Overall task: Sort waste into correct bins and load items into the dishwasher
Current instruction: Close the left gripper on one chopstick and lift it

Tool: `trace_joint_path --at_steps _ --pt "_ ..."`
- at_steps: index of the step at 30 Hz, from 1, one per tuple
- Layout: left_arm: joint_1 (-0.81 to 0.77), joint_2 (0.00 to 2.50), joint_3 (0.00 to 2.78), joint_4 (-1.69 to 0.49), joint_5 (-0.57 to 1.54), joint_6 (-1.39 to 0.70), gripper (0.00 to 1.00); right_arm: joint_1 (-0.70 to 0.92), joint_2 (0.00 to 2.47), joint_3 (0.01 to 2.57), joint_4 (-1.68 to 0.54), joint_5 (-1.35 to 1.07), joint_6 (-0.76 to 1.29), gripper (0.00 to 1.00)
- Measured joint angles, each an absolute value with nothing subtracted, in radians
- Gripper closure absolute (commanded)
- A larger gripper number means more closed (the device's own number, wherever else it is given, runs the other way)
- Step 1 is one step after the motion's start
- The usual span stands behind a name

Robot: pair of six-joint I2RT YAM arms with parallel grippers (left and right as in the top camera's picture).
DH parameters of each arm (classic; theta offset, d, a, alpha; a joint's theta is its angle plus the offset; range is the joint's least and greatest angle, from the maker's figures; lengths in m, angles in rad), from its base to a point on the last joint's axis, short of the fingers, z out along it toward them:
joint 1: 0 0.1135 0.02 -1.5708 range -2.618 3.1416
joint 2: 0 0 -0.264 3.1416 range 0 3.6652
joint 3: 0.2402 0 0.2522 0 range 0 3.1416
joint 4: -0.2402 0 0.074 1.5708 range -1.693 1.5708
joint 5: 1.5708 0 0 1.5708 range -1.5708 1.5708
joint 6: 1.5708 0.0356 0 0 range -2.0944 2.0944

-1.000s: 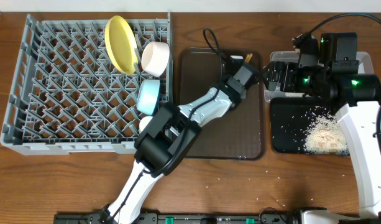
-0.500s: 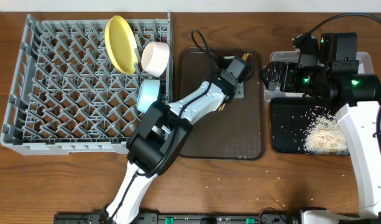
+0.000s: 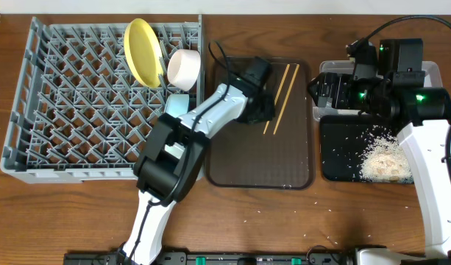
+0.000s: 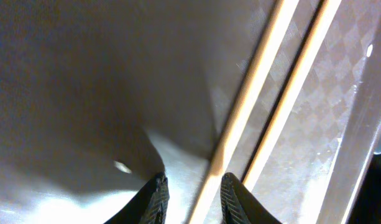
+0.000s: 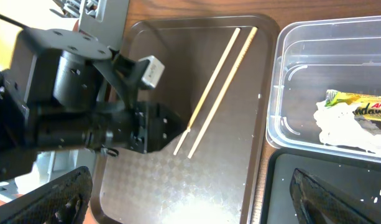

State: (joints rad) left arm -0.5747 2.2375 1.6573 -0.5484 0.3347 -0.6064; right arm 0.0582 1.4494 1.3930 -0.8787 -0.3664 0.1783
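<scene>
Far left, in the grey dish rack (image 3: 78, 103): yellow plate (image 3: 142, 50) and white bowl (image 3: 185, 68), on edge by its right wall. On the brown tray (image 3: 262, 162), left gripper (image 4: 190, 198) low, jaws only narrowly parted, apparently clamping nothing, though blurred close up. Chopsticks (image 5: 207, 90) flat on the tray, just right of it. Further right, right gripper (image 5: 193, 196) spread wide above the clear container (image 5: 283, 93) with the snack wrapper (image 5: 358, 106) in it. Beside that, black tray (image 3: 335, 158) with crumbs (image 3: 383, 158).

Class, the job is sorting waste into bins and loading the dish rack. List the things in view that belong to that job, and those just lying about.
Belongs to the job: chopsticks, yellow plate, white bowl, dish rack, snack wrapper, clear container, rice crumbs, black tray.

Just there: brown tray under the chopsticks, table.
</scene>
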Motion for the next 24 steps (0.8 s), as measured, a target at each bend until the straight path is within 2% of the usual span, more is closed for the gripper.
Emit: trace_joint_path --at_steps 4,12,24 --pt "-0.552 2.21 1.657 -0.537 0.287 -0.471 0.61 0.058 1.449 1.393 -0.879 -0.366 0.178 0.01" --pt "-0.557 2.158 1.691 -0.422 0.149 -0.225 0.62 0.058 1.449 1.393 -0.878 -0.366 0.178 0.01" --pt "-0.56 2.158 1.913 -0.629 0.097 -0.126 0.62 0.058 1.449 1.393 -0.879 -0.366 0.178 0.01"
